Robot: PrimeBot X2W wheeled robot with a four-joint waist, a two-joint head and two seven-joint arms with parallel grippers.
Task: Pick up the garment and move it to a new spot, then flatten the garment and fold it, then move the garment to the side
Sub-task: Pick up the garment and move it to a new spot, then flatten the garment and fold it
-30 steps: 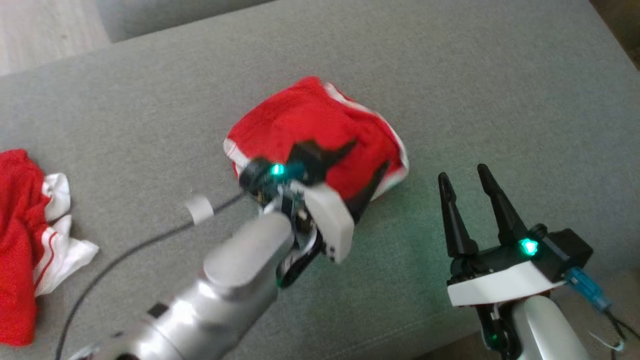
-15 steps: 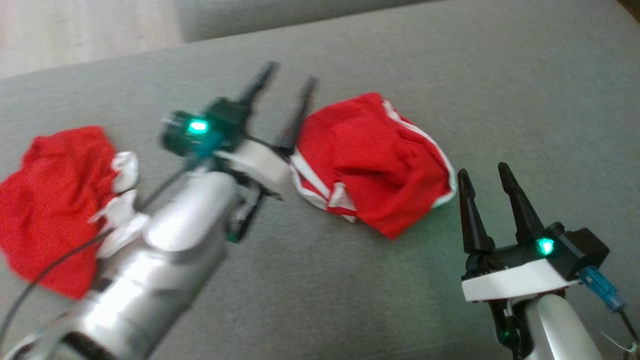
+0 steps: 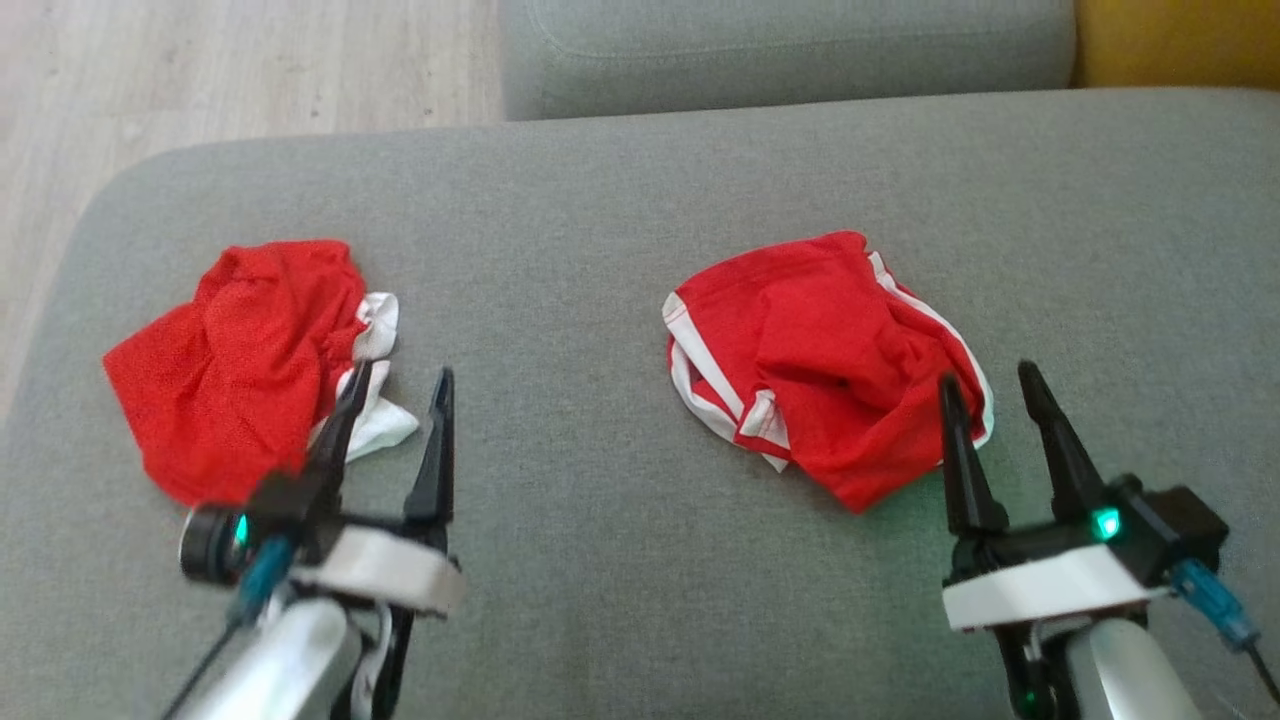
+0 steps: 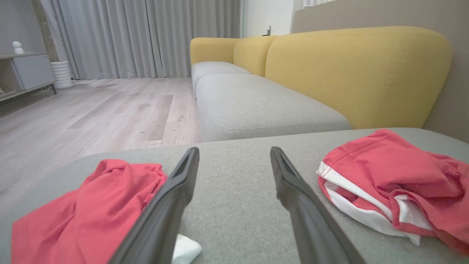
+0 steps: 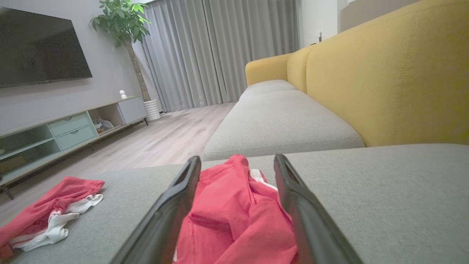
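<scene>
Both claws stand open and hold nothing. The left claw [image 3: 403, 372] hovers over the sofa [image 3: 560, 230], just beside the left heap [image 3: 230, 350], a crumpled red and white cloth. The right claw [image 3: 985, 375] points at the garment [image 3: 820, 350], a loose red bundle with white trim lying mid-cushion. Its tips appear to overlap the bundle's near edge, though contact cannot be confirmed.

Hazards:
- The two cloths look alike, so a claw may take the wrong one.
- A pinch on a single layer would likely unroll the bundle.
- A low sweep may snag the heap's white edge.
</scene>
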